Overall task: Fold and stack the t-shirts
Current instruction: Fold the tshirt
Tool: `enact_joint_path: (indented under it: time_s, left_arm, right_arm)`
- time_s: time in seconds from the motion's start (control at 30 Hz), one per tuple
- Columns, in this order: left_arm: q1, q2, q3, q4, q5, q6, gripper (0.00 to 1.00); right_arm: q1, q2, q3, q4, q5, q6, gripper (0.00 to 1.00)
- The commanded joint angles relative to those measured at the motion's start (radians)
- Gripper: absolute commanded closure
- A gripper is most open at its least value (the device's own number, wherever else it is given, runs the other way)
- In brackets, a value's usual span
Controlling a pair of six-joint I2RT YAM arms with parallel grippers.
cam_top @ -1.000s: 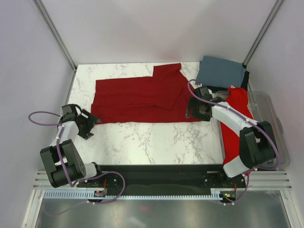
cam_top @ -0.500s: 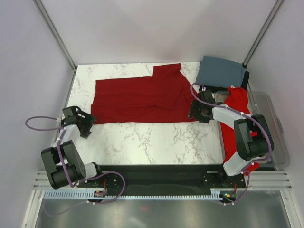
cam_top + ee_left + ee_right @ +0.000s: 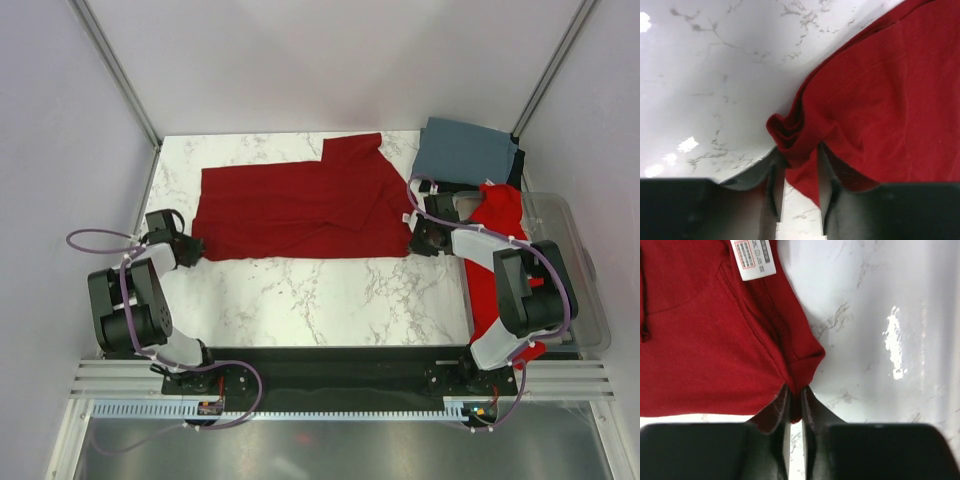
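Both the left gripper (image 3: 800, 156) and right gripper (image 3: 796, 396) pinch near corners of the limp dark crimson cloth t-shirt (image 3: 300, 205), likely to sag.

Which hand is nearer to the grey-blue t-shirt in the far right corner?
Right. The right hand pinches the crimson t-shirt at its near right corner, in front of the grey-blue t-shirt; the left hand grips the opposite corner, far to the left.

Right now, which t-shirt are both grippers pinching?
The dark crimson t-shirt, spread flat; the grey-blue one lies folded far right, the brighter red one drapes a bin.
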State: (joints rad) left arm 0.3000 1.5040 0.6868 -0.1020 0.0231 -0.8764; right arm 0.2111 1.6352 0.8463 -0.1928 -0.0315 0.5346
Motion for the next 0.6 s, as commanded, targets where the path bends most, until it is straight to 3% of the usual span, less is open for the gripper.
enact_joint_path:
  time_s: [0.0, 0.03, 0.07, 0.2, 0.3, 0.43, 0.57]
  left_arm:
    - [-0.012, 0.05, 0.081, -0.004, -0.002, -0.023, 0.76]
    - [-0.016, 0.048, 0.107, -0.04, 0.003, -0.019, 0.93]
    - [-0.018, 0.042, 0.137, -0.073, 0.005, -0.015, 0.98]
    - [-0.015, -0.016, 0.354, -0.276, -0.018, 0.059, 0.98]
    - [0.013, -0.103, 0.424, -0.378, -0.018, 0.102, 0.98]
    - [0.076, -0.201, 0.404, -0.464, 0.074, 0.134, 0.98]
    - [0.109, -0.298, 0.207, -0.47, 0.119, 0.139, 0.98]
  right_arm:
    - [-0.001, 0.006, -0.023, -0.02, -0.04, -0.005, 0.88]
    - [-0.001, 0.006, -0.012, -0.028, -0.054, -0.001, 0.93]
    - [-0.001, 0.005, 0.006, -0.042, -0.065, -0.002, 0.99]
    - [-0.001, -0.05, 0.184, -0.212, -0.05, -0.019, 1.0]
    - [-0.001, -0.176, 0.273, -0.33, -0.009, -0.022, 1.0]
    - [-0.001, -0.296, 0.24, -0.402, 0.018, -0.019, 1.0]
    - [-0.001, -0.403, 0.065, -0.392, -0.002, 0.014, 1.0]
